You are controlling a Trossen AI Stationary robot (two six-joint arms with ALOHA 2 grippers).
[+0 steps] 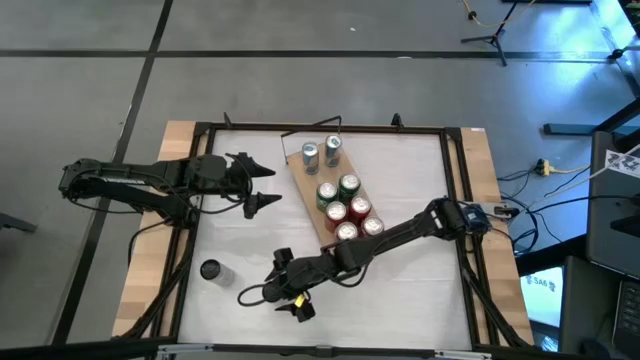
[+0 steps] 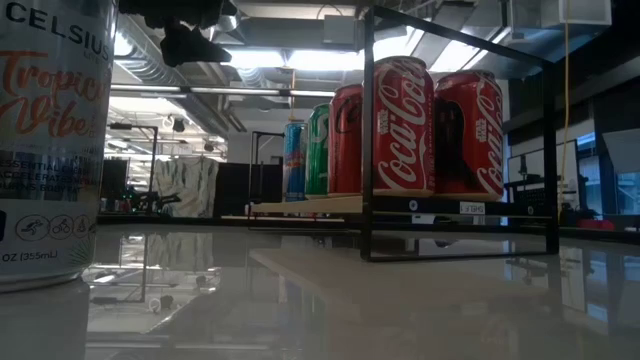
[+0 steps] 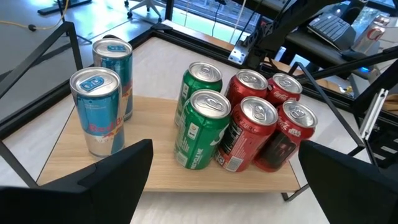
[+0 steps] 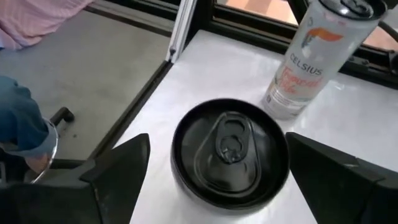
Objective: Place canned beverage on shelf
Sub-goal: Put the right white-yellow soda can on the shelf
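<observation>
A black can [image 4: 230, 155] stands upright on the white table near its front edge, seen top-on in the right wrist view. My right gripper [image 4: 217, 142] is open and points down over it, one finger on either side of the can and apart from it; it also shows in the high view [image 1: 297, 298]. The shelf [image 1: 303, 180], a light-wood board, lies at the table's middle and carries two blue-silver cans [image 3: 99, 106], two green cans [image 3: 202, 121] and several red cans [image 3: 261, 124]. My left gripper [image 1: 268, 186] is open and empty, left of the shelf.
A white Celsius can [image 1: 210, 270] stands upright at the front left, close to the black can; it also shows in the right wrist view [image 4: 314, 56] and the low view [image 2: 50, 140]. A black frame [image 1: 200, 130] rims the table. A person's blue sleeve [image 4: 18, 124] shows beyond the edge.
</observation>
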